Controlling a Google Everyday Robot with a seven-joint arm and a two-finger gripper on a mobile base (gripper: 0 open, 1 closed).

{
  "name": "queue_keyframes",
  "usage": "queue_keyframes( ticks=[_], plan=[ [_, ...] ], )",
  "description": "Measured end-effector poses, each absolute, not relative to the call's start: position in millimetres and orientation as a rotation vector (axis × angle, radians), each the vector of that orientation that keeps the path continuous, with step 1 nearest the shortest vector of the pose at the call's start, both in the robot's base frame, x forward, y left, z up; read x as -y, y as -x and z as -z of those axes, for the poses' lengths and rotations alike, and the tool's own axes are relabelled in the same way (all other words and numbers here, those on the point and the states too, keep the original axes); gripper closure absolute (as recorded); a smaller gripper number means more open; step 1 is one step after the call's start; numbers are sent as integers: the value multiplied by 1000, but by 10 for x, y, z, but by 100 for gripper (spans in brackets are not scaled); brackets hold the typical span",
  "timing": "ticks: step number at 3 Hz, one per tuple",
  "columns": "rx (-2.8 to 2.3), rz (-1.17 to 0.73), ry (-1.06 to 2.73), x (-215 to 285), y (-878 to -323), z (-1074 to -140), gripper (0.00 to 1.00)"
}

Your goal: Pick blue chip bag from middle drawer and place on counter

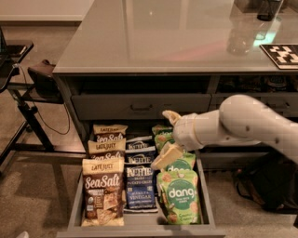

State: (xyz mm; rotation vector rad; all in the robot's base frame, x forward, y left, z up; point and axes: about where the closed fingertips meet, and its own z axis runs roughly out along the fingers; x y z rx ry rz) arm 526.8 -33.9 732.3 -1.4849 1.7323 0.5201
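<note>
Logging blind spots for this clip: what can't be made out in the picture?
Camera view only:
- Rear green bags: mostly hidden behind the open tool hovering over the middle drawer.
- Rear blue chip bags: only top strips show; the front blue chip bag overlaps them.
- Dark object at the counter's far end: cut off by the top edge.

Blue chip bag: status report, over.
Gripper open, empty, above the middle drawer. Blue chip bag at front of centre row. Green dang bags alongside, nothing on top.
</note>
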Motion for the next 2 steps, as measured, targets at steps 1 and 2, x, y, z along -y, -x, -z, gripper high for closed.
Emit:
queue_keyframes(
  ticks=[1,2],
  plan=[
    [-1799,-547,1461,168,-5431,-6723,0],
    [-1868,-563,1438,87,-5537,-6184,0]
  ],
)
